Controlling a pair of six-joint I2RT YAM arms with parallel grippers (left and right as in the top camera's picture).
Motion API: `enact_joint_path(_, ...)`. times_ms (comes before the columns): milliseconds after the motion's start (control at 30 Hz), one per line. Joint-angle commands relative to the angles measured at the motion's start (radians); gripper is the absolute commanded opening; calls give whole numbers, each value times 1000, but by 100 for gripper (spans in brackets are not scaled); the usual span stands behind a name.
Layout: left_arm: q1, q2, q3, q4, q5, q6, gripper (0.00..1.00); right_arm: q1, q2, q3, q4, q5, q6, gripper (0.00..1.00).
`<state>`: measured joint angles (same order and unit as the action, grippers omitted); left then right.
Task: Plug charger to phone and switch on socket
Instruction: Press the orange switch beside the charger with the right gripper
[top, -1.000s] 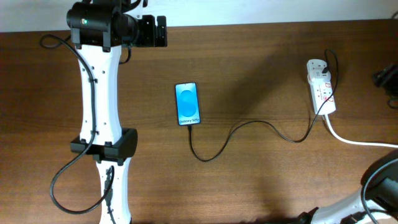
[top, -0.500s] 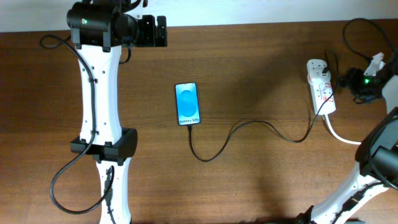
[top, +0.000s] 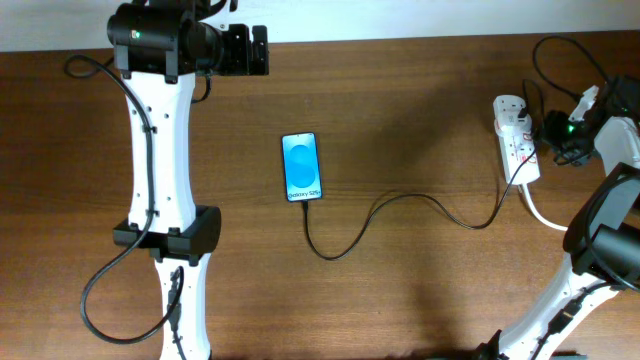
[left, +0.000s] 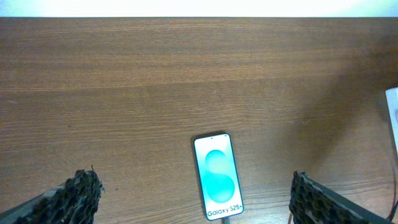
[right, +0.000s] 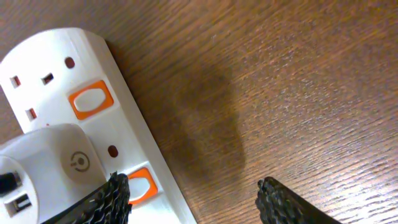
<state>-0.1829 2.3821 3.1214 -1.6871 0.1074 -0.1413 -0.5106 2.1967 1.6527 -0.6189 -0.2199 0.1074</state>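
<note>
The phone lies flat mid-table with its blue screen lit; it also shows in the left wrist view. The thin black charger cable runs from the phone's bottom edge across the table to the white socket at the far right. My right gripper is open just right of the socket. In the right wrist view its fingers straddle the socket's edge, one finger over an orange switch. My left gripper is open and empty, well behind the phone.
A white adapter is plugged into the socket beside a second orange switch. The thick white cord leaves the socket toward the right edge. The left arm's white links stretch down the table's left side.
My right arm has come in from the right edge and its gripper now sits beside the socket. The left arm, phone and cable have not moved.
</note>
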Motion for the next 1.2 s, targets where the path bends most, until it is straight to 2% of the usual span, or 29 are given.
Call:
enact_joint_path(0, 7, -20, 13, -1, 0, 5, 99, 8, 19, 6, 6, -12, 14, 68)
enact_joint_path(300, 7, -20, 13, -1, 0, 5, 100, 40, 84, 6, 5, -15, 14, 68)
enact_joint_path(1167, 7, -20, 13, -1, 0, 5, 99, 45, 85, 8, -112, 29, 33, 68)
